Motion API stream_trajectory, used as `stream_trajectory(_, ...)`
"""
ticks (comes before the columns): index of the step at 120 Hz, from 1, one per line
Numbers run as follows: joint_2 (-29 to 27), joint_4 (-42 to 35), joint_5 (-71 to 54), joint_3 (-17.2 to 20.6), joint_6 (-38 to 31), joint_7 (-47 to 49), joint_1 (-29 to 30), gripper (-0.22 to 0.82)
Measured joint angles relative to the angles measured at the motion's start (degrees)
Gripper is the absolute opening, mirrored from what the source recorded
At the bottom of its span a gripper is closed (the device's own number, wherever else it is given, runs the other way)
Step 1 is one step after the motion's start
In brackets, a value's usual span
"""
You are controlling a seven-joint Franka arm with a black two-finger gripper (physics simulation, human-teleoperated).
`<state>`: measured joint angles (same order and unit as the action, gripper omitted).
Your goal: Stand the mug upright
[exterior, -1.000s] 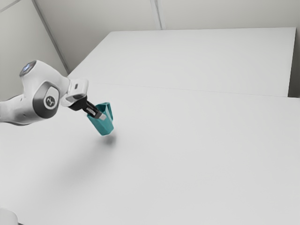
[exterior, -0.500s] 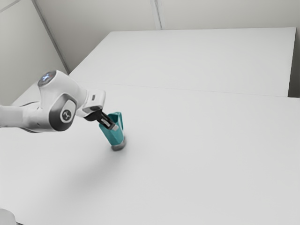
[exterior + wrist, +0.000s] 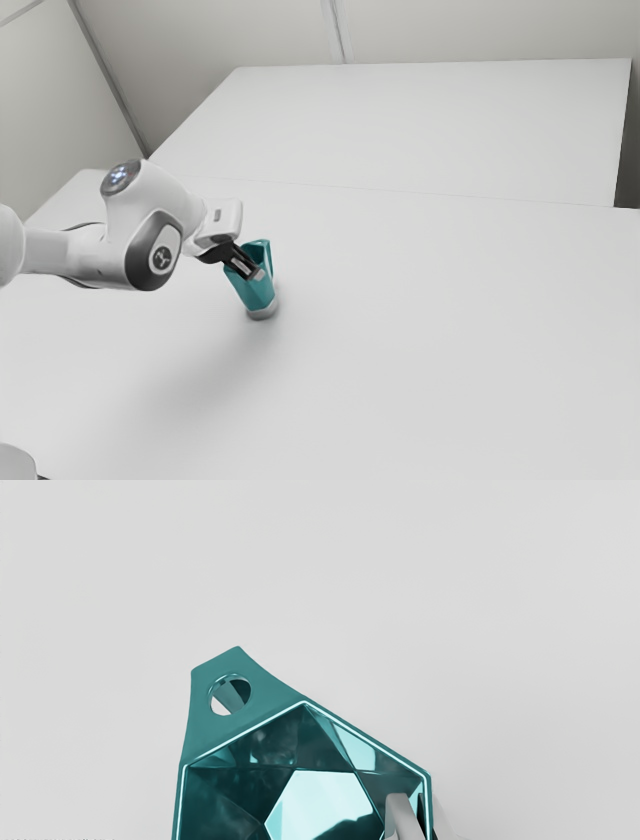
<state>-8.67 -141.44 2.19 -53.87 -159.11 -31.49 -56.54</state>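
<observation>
The pincer point(image 3: 259, 273) was closed on the wall of the teal mug point(image 3: 257, 294), one finger inside, one outside. The mouth faced upward over the tabletop point(image 3: 430, 330).

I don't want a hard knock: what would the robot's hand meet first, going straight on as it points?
Pointing down at a slant, the hand would likely press its gripped mug against the tabletop first; any gap beneath is hard to judge.

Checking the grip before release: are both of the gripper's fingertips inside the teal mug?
No, one fingertip is inside the mug, the other outside.
</observation>
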Motion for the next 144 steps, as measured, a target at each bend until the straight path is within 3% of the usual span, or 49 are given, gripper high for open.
stream_trajectory(44, 1.40, -0.65, 0.08, -0.02, -1.62, 0.77, 0.20, -0.16)
stream_trajectory(73, 1.32, -0.78, 0.92, -0.01, -1.99, 1.02, -0.23, 0.29)
stream_trajectory(97, -0.40, 0.28, 1.22, 1.65, -0.89, 1.09, 0.64, 0.48)
stream_trajectory(108, -1.91, 3.92, 1.25, 3.48, 3.58, 1.26, 2.00, 0.53)
stream_trajectory(121, -2.62, 10.57, 1.10, 8.69, 13.18, 3.11, 7.51, 0.56)
stream_trajectory(144, 1.61, 31.09, -2.87, 9.90, 35.84, 8.60, 8.32, 0.59)
